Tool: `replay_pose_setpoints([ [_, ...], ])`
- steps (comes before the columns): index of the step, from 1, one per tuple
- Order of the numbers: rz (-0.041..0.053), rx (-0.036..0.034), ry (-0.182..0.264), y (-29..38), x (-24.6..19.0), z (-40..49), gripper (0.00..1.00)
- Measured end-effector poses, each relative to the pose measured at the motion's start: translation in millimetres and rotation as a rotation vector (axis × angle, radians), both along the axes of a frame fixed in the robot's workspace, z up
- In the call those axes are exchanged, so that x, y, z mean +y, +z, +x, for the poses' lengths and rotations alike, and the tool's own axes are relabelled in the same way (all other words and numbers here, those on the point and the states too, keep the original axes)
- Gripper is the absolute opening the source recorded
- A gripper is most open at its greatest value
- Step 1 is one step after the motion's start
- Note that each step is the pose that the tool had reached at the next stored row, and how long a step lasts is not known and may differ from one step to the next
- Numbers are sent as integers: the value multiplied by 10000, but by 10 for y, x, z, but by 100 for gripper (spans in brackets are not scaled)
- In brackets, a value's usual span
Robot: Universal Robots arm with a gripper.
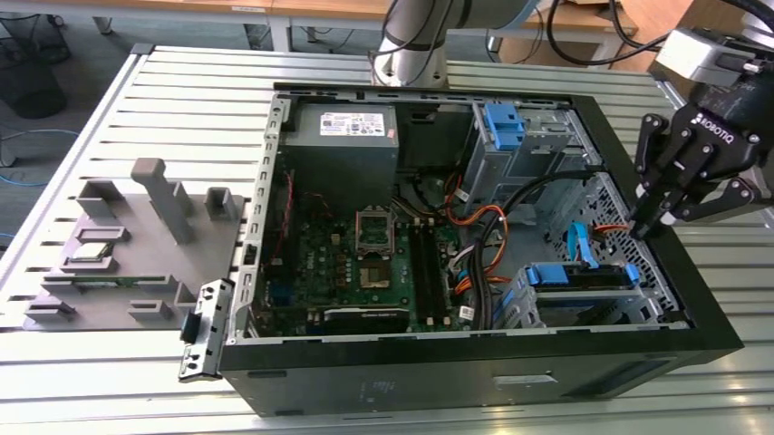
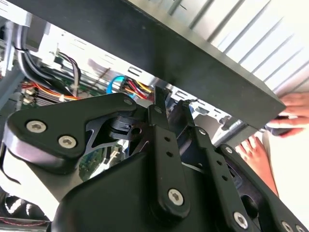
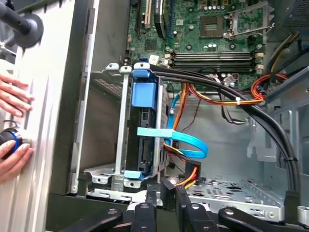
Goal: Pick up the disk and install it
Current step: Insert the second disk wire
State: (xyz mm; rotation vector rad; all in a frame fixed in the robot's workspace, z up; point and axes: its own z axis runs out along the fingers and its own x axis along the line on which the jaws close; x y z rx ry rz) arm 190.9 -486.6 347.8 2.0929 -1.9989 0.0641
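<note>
The disk [image 1: 578, 277] sits in its cage [image 3: 104, 166] inside the case [image 1: 713, 317] — blue bracket outward. The gripper [image 1: 650, 220] hangs over the case's edge beside it, fingers [image 2: 161, 140] partly open, empty.

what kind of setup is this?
Likely a robotics lab bench for PC assembly: an open computer case sits on a slotted aluminium table, grey fixture block beside it, gripper above it.

White lettering on the gripper [image 1: 644, 230] body, a printed white sticker on the grey power-supply box [image 1: 357, 124], tiny white markings on the motherboard [image 3: 212, 29]; no clear words readable except "ROBOTIQ" on the gripper.
</note>
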Motion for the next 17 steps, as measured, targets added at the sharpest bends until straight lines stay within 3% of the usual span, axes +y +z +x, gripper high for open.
replay_pose_setpoints([
  [2, -165, 70, 0, -1, 3, 6, 30],
  [7, -172, 74, -1, -1, 5, 6, 30],
  [11, -204, 110, 0, -2, 38, 30, 30],
  [12, -301, 277, 1, -3, 62, 71, 30],
  [17, -522, 554, 2, -3, 89, 101, 30],
])
